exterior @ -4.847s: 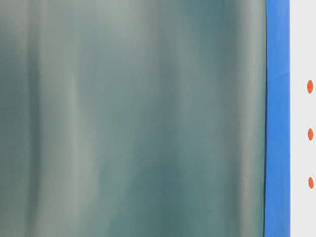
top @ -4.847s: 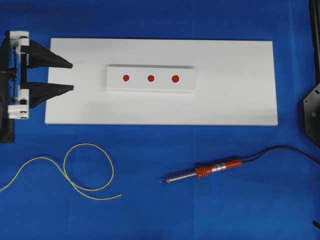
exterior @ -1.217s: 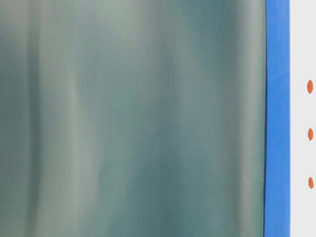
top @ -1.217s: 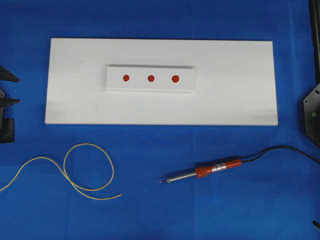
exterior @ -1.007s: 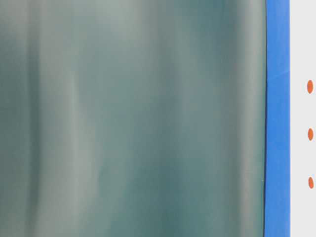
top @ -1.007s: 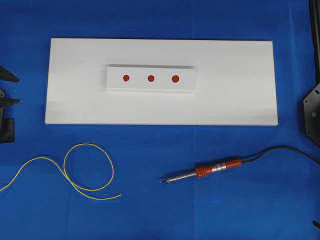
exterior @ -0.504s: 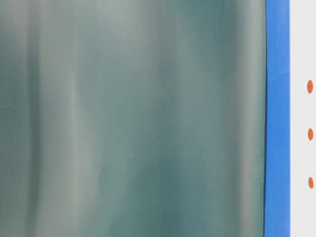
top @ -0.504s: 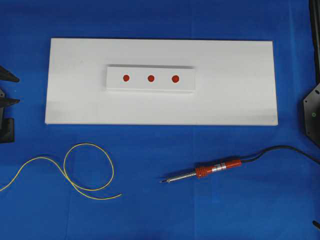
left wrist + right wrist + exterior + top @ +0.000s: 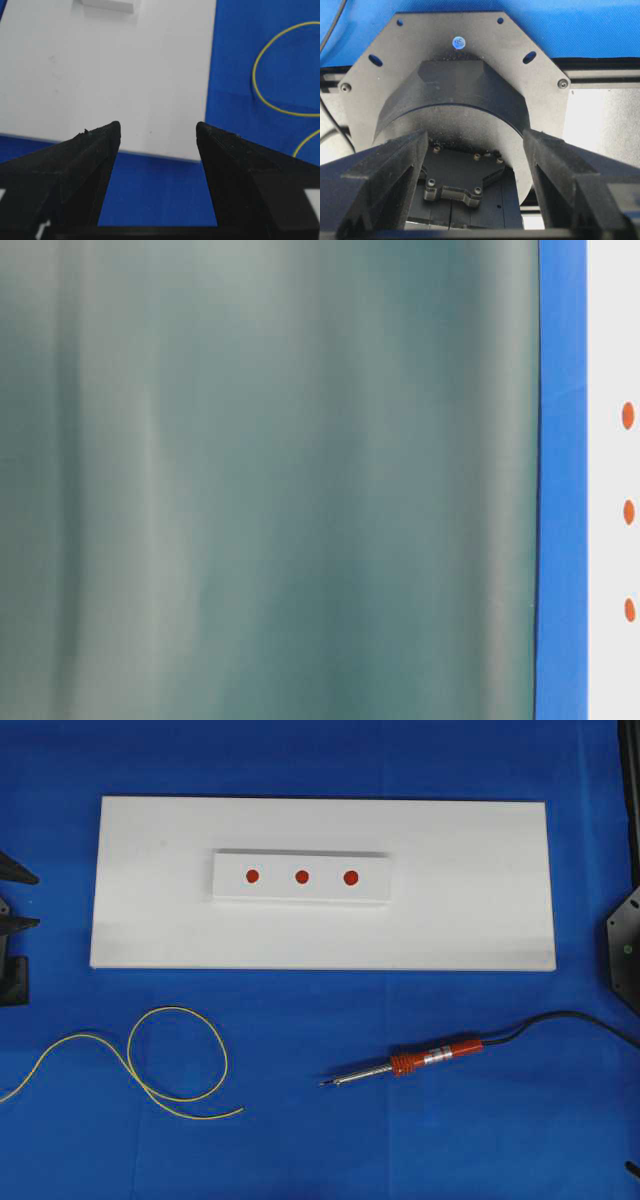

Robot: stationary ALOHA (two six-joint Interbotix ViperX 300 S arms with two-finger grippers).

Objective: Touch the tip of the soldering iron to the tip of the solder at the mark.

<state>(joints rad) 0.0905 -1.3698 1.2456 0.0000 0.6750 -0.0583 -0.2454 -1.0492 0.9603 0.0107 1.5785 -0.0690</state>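
The soldering iron (image 9: 420, 1062) lies on the blue cloth at the front right, orange handle to the right, metal tip pointing left. The solder (image 9: 180, 1055) is a thin yellow wire looped at the front left, and its loop (image 9: 253, 75) also shows in the left wrist view. Three red marks (image 9: 301, 876) sit on a raised white block on the white board (image 9: 470, 920). My left gripper (image 9: 34, 901) is at the far left edge, open and empty (image 9: 158, 131), short of the board's left end. My right gripper (image 9: 475, 137) is open and empty, pointing at its own arm base.
The iron's black cord (image 9: 570, 1016) runs off to the right edge. A black arm base (image 9: 625, 945) stands at the far right. A blurred grey-green surface (image 9: 270, 480) fills most of the table-level view, with the red marks (image 9: 629, 511) at its right edge.
The left gripper has pulled back from the board's left end to the left edge since the earliest frame. Nothing has moved over the last second.
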